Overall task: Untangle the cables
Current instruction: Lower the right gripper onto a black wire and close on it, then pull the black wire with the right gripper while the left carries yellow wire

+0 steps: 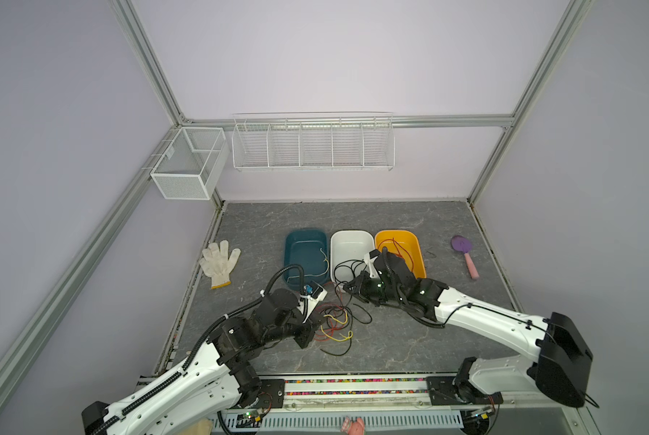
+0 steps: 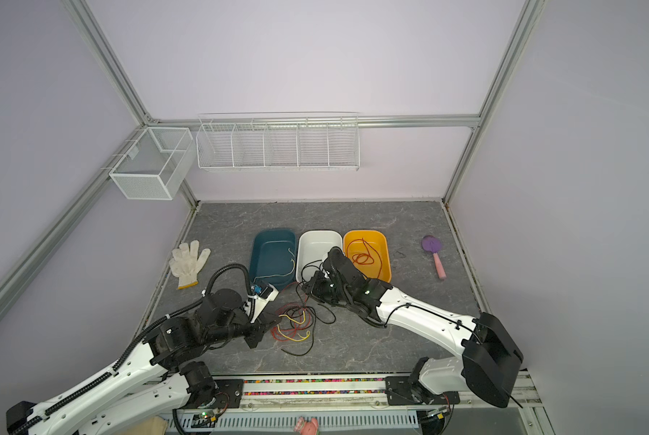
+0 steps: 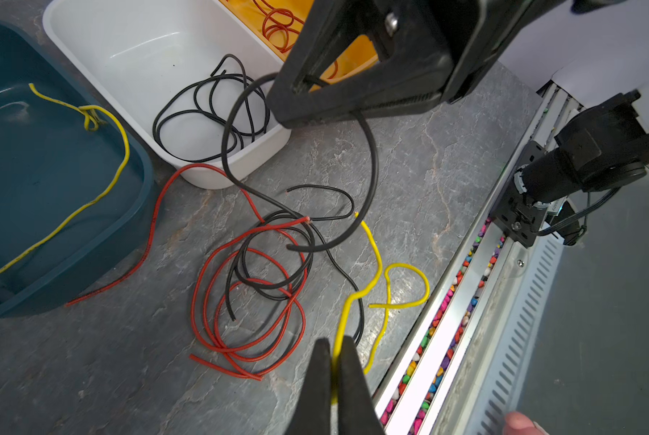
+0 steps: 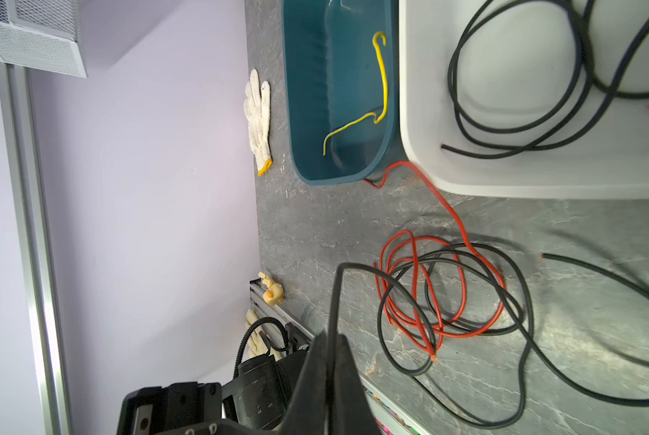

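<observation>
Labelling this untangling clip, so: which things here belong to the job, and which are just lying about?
Job: cable tangle; yellow cable in left gripper; black cable in right gripper; blue bin, white bin, orange bin, each holding cables.
Lying about: white glove; purple scoop; mesh basket; wire rack.

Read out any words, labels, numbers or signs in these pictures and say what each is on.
No text can be read anywhere.
Thin red cable beside the teal plastic bin: faint dark marks, perhaps print, too small to read.
</observation>
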You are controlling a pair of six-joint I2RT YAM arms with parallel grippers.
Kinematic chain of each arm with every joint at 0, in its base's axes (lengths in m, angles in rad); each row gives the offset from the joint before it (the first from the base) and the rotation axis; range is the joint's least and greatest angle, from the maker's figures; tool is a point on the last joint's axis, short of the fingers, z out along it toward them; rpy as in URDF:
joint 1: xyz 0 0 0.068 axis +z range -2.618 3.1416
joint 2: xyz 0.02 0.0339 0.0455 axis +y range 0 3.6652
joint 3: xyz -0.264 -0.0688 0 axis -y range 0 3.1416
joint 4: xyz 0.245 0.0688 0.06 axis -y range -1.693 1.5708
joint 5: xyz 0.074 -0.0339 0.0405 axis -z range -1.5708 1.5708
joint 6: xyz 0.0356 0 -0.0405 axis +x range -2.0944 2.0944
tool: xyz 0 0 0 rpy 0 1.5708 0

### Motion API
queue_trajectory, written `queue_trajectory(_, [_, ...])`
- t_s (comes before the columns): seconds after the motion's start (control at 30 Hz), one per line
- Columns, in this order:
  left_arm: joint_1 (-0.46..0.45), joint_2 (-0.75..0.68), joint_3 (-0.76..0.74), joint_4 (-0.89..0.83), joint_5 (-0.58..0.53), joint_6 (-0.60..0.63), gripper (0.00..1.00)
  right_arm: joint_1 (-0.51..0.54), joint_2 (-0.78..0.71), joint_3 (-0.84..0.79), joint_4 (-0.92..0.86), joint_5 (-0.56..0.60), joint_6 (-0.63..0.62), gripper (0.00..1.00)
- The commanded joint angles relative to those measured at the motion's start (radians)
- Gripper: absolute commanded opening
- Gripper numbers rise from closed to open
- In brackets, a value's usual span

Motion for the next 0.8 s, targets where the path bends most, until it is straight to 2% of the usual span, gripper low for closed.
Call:
queue_trajectory(0.0, [0.001, -0.023, -0.003, 0.014, 0.013, 0.001, 0.00, -0.029, -0.071, 0.000, -0.084, 0.065, -0.030, 0.06])
queue_trajectory(0.27, [0.001, -0.049, 0.007, 0.009, 0.035, 0.014, 0.00, -0.083, -0.260, -0.014, -0.257, 0.151, -0.153, 0.07])
queue_trajectory(0.4, [0.000, -0.125, 0.007, 0.021, 0.030, 0.014, 0.00, -0.085, -0.360, -0.068, -0.315, 0.175, -0.191, 0.07])
queue_trajectory(0.5, [0.001, -0.194, 0.014, 0.017, -0.023, 0.006, 0.00, -0.086, -0.428, -0.104, -0.359, 0.185, -0.220, 0.07])
queue_trajectory(0.6, [0.001, -0.224, 0.039, -0.015, -0.123, -0.003, 0.00, -0.086, -0.495, -0.142, -0.402, 0.196, -0.255, 0.07])
queue_trajectory(0.77, [0.001, -0.159, 0.125, -0.090, -0.321, -0.018, 0.00, -0.086, -0.601, -0.202, -0.455, 0.215, -0.321, 0.07])
